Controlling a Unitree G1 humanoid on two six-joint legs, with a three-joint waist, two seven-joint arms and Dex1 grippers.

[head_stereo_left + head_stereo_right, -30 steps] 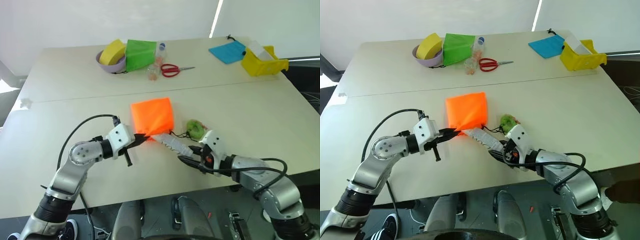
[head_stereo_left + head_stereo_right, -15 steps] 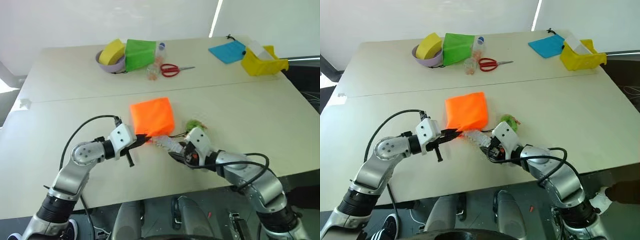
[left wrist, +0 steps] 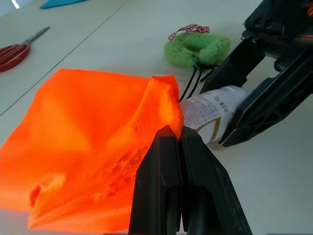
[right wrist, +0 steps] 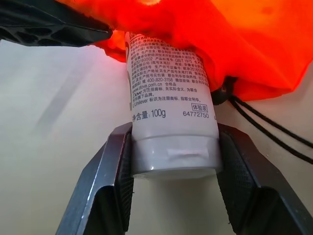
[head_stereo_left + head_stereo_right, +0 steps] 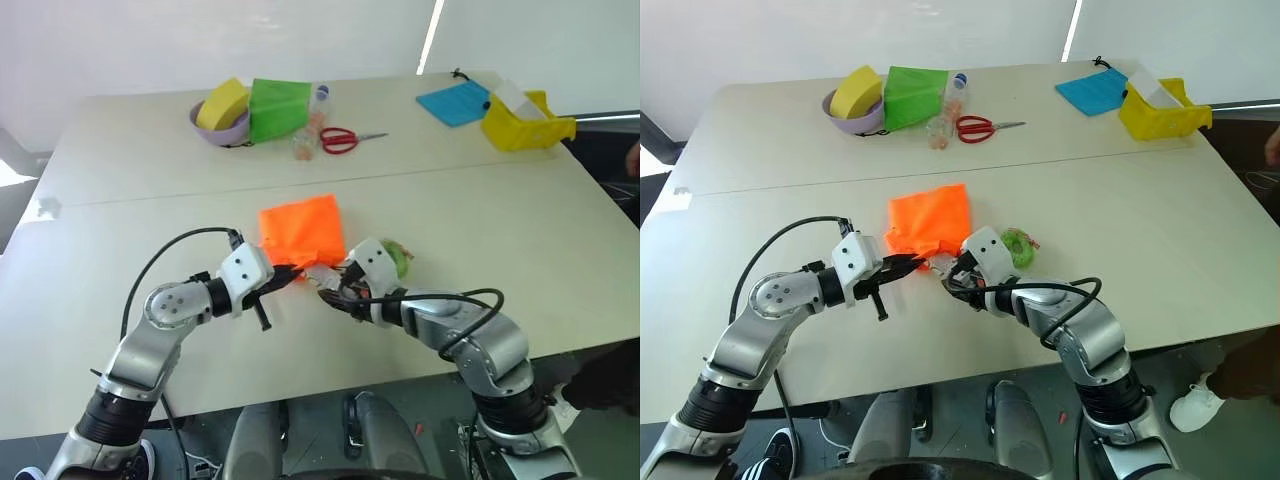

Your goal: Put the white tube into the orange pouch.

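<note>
White tube [image 4: 168, 117] is partway into the orange pouch [image 5: 300, 225], its front end tucked under the pouch's open edge and its capped end sticking out, clamped on both sides between the right gripper [image 4: 171, 196] fingers. Left gripper [image 3: 177, 147] has its jaws pressed tight together on the pouch's mouth, pinching a fold of orange fabric and holding that edge up off the table [image 5: 520, 230]. Two grippers sit very near each other at the pouch's near corner, the right one angled in toward the opening. Black cord [image 4: 264, 122] runs out from the pouch mouth just beside the tube to the green fuzzy tuft [image 3: 198, 49], which lies on the table beside the right gripper. Farther back sit a green pouch [image 5: 278, 108], red scissors [image 5: 345, 139], a blue pouch [image 5: 455, 103] and a yellow bin [image 5: 525, 125], all well apart from the action.
</note>
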